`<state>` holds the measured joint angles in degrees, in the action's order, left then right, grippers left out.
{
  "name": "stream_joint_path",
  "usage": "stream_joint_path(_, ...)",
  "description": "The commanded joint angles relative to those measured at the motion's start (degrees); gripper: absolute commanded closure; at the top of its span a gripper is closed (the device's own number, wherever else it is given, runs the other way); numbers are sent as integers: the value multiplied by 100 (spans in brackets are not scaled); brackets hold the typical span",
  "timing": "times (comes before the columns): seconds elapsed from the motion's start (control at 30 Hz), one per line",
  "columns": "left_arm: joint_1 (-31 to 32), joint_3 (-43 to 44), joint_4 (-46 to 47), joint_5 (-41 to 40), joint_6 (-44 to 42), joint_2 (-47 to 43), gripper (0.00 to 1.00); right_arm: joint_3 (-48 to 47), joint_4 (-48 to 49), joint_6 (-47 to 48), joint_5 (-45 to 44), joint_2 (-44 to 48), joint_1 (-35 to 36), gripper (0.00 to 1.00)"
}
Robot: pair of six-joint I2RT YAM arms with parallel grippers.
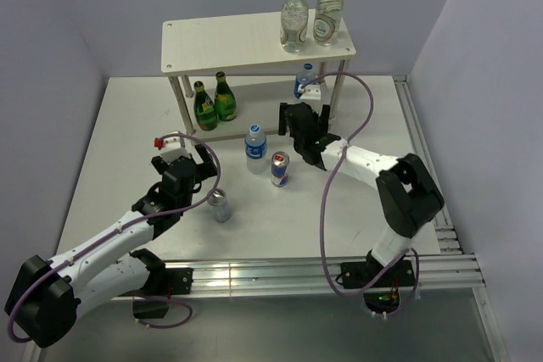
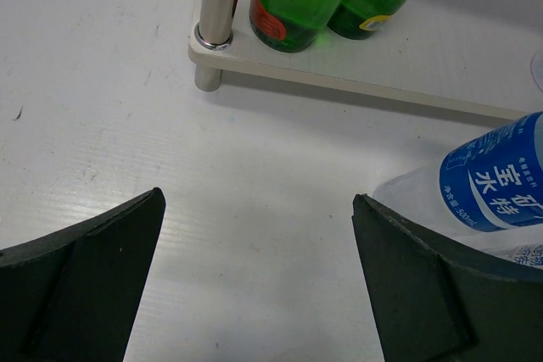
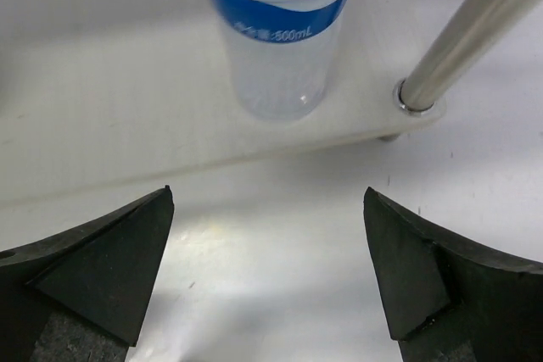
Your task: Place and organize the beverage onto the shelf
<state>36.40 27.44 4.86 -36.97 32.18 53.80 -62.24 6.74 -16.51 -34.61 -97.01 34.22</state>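
left hand (image 2: 259, 195): wide open, nothing between the fingers, low over the surface (image 1: 339, 209), pointing at the shelf's left front leg
right hand (image 3: 268, 190): spread open and empty, just in front of the lower board's right end
shelf (image 1: 246, 40): at the back of the surface; two clear glass bottles (image 1: 310, 14) on the top board at the right, two green bottles (image 1: 214, 101) on the lower tier at the left, one shelved water bottle (image 3: 276, 40) on the lower tier at the right
beverage left loose: water bottle (image 1: 256, 148), red-and-blue can (image 1: 279, 169) and silver can (image 1: 221, 206), all upright with their long axes vertical
key relation: the loose water bottle stands ahead and to the right of the left hand; the silver can is near the left arm's wrist, behind its fingertips; the red-and-blue can is nearer the right arm, behind and to the left of that hand
likely next (judgement): either hand must turn back from the shelf to reach a can
hidden: the loose water bottle is cut off behind the left hand's right finger in the wrist view; the shelved bottle's cap is out of frame; the right hand covers part of the lower tier from above; can labels too small to read
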Motion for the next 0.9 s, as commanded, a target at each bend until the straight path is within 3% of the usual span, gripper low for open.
stream_joint_path(0.0, -28, 112, 32, -73, -28, -98, 1, 289, -75, -264, -317, 997, 374, 0)
stream_joint_path(0.2, -28, 112, 15, -65, -10, -142, 1, 581, -629, -519, -388, 2001, 1401, 0)
stream_joint_path(0.37, -28, 104, -12, -82, -10, -186, 1, 388, -1123, -827, -162, 2142, 1983, 0)
stream_joint_path(0.87, -28, 103, -47, -91, 7, -195, 1, -368, -789, -863, 112, 632, 2107, 0)
